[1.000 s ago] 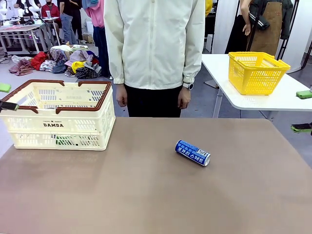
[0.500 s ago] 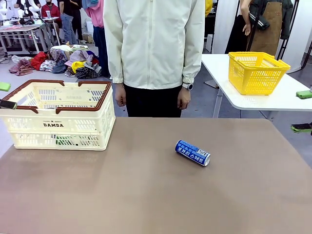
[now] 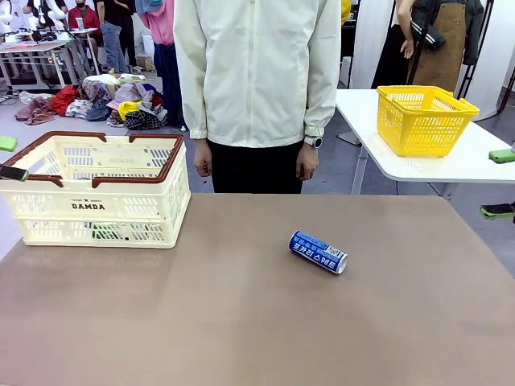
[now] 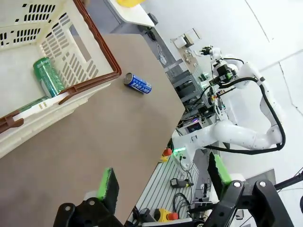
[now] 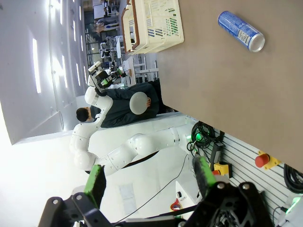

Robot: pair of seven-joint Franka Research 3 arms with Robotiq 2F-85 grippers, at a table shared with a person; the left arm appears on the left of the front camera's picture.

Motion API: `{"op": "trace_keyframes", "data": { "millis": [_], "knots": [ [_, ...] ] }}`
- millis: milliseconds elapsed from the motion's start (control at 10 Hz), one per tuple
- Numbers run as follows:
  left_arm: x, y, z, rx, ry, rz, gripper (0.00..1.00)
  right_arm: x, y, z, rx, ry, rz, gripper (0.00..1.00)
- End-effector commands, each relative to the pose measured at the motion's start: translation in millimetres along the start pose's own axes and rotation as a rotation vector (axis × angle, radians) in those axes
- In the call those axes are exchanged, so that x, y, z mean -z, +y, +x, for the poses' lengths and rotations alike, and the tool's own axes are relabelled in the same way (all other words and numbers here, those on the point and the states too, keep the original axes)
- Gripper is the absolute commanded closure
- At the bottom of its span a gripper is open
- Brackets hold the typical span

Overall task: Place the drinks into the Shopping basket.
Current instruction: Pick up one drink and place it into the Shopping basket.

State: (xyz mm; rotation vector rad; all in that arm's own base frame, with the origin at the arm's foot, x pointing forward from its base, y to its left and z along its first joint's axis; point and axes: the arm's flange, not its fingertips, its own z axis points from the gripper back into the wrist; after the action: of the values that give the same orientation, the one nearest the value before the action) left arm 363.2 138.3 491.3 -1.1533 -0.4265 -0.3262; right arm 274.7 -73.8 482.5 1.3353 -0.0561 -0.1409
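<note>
Small blue metal can with white letters (image 3: 318,252) lay on its side on brown surface (image 3: 241,322), well apart from big cream plastic basket with red-brown rim (image 3: 96,211). Green metal can (image 4: 47,76) lay inside basket. Left pincer (image 4: 163,182) wide apart, held nothing. Right pincer (image 5: 149,182) wide apart, held nothing. Person in pale jacket (image 3: 257,72) stood at far side.

Left gripper (image 4: 163,182) spread wide, green pads apart, nothing between them, raised above the desk's edge. Right gripper (image 5: 149,182) likewise spread and empty.
</note>
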Motion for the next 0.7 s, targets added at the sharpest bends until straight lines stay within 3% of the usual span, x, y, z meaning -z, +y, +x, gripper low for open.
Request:
{"op": "trace_keyframes", "data": {
  "millis": [0, 600],
  "knots": [
    [1.0, -2.6, -3.3, -0.003, -0.007, -0.011, 0.0, -1.7, 4.3, 0.2, 0.001, 0.005, 0.007, 0.0],
    [-0.2, 0.0, -0.1, 0.0, 0.0, 0.0, 0.0, -1.7, 4.3, 0.2, 0.001, 0.005, 0.007, 0.0]
  ]
}}
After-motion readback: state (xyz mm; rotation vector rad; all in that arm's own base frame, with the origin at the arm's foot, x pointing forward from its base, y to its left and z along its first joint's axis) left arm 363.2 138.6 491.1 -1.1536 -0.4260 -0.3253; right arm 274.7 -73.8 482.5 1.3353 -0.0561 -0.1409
